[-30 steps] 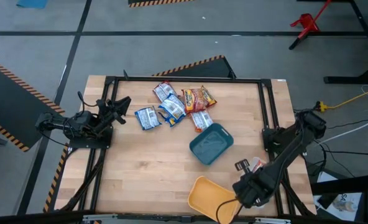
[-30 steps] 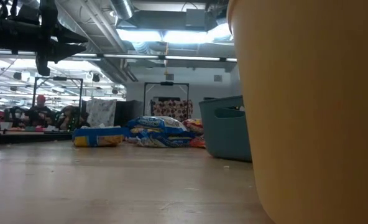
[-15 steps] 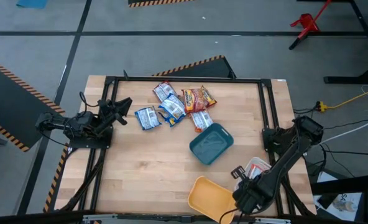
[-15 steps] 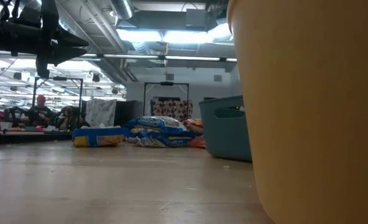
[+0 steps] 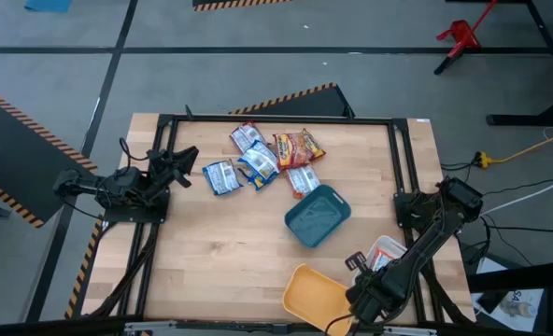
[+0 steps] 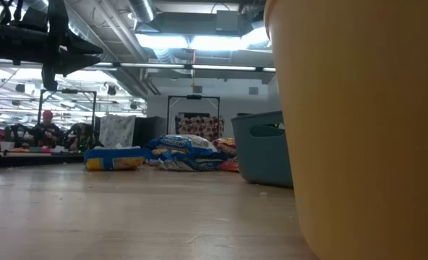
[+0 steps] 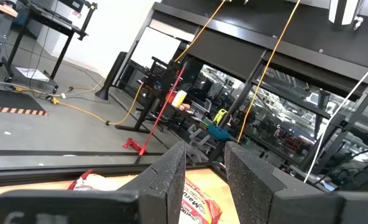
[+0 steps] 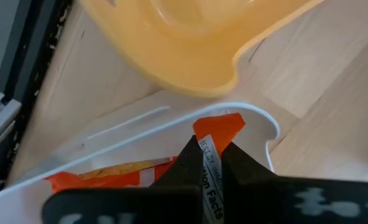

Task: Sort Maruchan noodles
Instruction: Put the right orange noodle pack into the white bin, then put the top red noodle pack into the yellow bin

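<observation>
Several Maruchan noodle packets [image 5: 262, 159] lie in a loose cluster on the far middle of the table, and show in the low view as a pile [image 6: 178, 152]. My right gripper [image 5: 368, 291] is over the near right corner, pointing down, shut on an orange packet [image 8: 218, 127] above the white tray [image 5: 389, 250]. More orange wrapper [image 8: 109, 174] shows inside that tray. My left gripper [image 5: 178, 159] waits at the left edge, open with nothing in it [image 7: 206, 177]. My right gripper pinches an edge strip of the orange packet [image 8: 209, 180], printed with small text, between its two fingers from above, pointing down. An orange corner [image 8: 224, 124] sticks out past the fingertips over the white tray's rim [image 8: 258, 115]. Whether the packet rests in the tray I cannot tell.
A yellow tray [image 5: 314, 297] lies at the near edge, close beside the white tray, and fills the right of the low view [image 6: 366, 130]. A teal tray [image 5: 319, 217] stands mid-table, right of centre. Bare wood stretches across the near left.
My right gripper has sunk and gone toward the table's near edge with the orange packet, staying shut, and has uncovered more of the white tray in the high view.
</observation>
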Motion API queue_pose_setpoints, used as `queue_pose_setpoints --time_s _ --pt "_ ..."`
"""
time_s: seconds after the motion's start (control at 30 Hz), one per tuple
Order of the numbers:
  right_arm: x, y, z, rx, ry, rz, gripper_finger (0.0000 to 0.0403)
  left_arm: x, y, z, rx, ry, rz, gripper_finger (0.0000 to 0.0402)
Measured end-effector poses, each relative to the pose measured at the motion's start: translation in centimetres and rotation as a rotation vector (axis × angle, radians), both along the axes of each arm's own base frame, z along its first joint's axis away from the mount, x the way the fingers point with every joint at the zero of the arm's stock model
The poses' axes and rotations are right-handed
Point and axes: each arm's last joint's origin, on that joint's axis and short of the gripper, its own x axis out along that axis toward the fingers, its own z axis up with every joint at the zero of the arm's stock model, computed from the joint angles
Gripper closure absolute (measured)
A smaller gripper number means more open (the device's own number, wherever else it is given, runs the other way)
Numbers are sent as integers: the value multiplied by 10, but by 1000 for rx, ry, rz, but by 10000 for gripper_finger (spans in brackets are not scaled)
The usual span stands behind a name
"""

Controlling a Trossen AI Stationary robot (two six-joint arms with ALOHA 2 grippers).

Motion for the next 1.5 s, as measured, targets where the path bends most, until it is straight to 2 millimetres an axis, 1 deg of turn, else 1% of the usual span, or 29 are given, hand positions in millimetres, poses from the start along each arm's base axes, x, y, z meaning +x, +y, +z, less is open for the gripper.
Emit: queue_pose_setpoints --time_s 0.17,0.37,0.6,0.67,0.73,0.83,1.0,1.1,1.2,1.3,1.37,1.5 --pt "0 0 0 -6 5 -72 386 0 0 0 0 1 0 294" --pt "-2 -1 0 -3 39 -160 360 0 0 0 0 1 0 294" --pt "-8 -9 1 -82 106 -326 308 0 0 0 0 0 0 294" --pt "-12 -13 7 -106 116 -360 290 0 0 0 -1 -3 0 294" --pt "-15 -21 18 -126 113 -399 273 0 0 0 -2 -4 0 294" --pt "-19 -36 40 -102 90 -461 252 -1 0 1 -4 -20 0 294" --pt "-21 -77 82 -48 -2 -580 230 -2 0 4 -10 -58 0 294" --pt "-18 -111 102 -51 -91 -679 220 -2 0 6 -13 -78 -1 294" --pt "-11 -147 118 -73 -234 -797 211 -2 0 7 -13 -84 -2 294" --pt "3 -184 128 -111 -417 -969 200 -2 0 7 -13 -84 -2 294" --pt "16 -208 132 -119 -523 -1064 190 -2 0 7 -13 -84 -2 294" --pt "44 -254 134 -60 -632 -1149 160 -3 0 6 -16 -83 5 294"
